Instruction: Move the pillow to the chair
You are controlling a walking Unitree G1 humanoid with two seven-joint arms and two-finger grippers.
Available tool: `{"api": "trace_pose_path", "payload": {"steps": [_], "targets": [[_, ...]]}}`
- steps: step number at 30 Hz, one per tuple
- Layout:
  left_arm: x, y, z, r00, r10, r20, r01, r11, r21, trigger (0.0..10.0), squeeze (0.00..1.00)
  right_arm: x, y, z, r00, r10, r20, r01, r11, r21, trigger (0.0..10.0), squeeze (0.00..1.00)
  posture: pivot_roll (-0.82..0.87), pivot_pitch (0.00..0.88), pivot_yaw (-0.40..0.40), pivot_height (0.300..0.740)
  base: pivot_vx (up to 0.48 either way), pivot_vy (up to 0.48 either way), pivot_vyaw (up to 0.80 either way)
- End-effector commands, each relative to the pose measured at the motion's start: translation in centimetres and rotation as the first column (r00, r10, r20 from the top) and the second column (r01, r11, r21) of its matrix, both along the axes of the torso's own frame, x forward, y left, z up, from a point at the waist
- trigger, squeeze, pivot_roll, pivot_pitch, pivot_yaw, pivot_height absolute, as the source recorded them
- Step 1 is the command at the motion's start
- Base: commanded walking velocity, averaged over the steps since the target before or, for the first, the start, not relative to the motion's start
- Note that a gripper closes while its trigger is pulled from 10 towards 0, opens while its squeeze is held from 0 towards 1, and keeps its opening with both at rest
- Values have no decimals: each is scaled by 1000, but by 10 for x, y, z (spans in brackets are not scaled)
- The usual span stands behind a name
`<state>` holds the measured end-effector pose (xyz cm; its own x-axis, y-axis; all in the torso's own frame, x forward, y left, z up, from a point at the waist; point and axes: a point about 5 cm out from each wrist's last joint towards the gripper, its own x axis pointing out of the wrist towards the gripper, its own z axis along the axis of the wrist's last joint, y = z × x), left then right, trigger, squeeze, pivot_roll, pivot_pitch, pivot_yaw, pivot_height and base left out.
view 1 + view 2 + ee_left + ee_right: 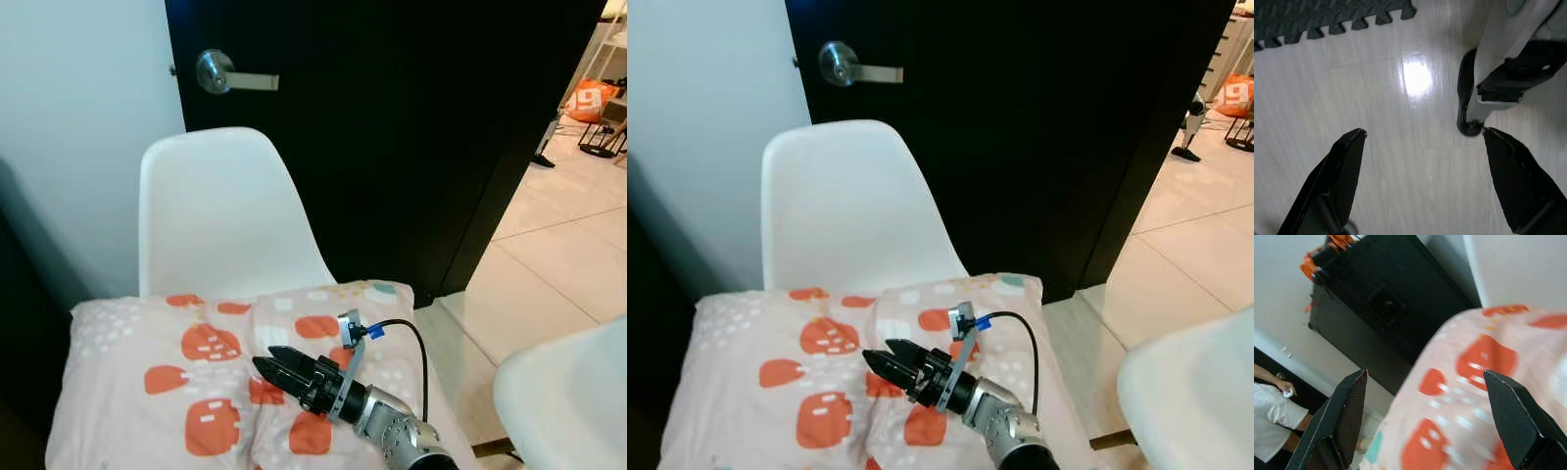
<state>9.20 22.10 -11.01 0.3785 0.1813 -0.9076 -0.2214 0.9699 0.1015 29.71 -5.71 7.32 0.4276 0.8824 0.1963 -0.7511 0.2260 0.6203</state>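
Right gripper, jaws apart, hovers over pillow lying on chair.

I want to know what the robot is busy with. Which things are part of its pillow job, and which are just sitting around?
Part of the job:
- soft pink pillow with orange patches, lying on the chair seat
- white moulded plastic chair
- right gripper, black fingers open over the pillow

Just around:
- black door with silver lever handle
- orange bag on the far tiled floor
- second white chair
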Motion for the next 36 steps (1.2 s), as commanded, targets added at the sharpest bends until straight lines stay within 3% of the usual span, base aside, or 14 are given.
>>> {"api": "trace_pose_path", "payload": {"steps": [1, 10, 28, 33, 36], "targets": [[-1, -9, -2, 1000, -24, -5, 24, 999, -28, 10000, 0, -1, -1, -1, 1000, -5, -4, 5, 1000, 2, 10000, 0, 129, 91, -78, 636, -334, 0, 0], [-1, -10, -2, 1000, -23, -6, 22, 999, -31, 10000, 0, -2, -1, -2, 1000, -9, -2, 9, 1000, -9, 10000, 0, 127, 92, -78, 671, -323, 0, 0], [0, -11, -2, 999, -35, -5, 35, 999, -20, 10000, 0, -2, -1, -2, 1000, 8, 7, -7, 999, -34, 10000, 0, 121, 89, -87, 731, 0, 0, 0], [1, -12, -2, 999, -42, -3, 42, 999, -18, 10000, 0, -1, -4, -11, 999, -24, -24, 22, 996, -86, 10000, 0, 121, 86, -88, 740, 0, 0, 0], [3, -12, -2, 999, -47, 0, 47, 999, -17, 10000, 0, -5, -10, -29, 994, -78, -71, 62, 977, -203, 10000, 0, 120, 83, -91, 740, 0, 0, 0]]}}
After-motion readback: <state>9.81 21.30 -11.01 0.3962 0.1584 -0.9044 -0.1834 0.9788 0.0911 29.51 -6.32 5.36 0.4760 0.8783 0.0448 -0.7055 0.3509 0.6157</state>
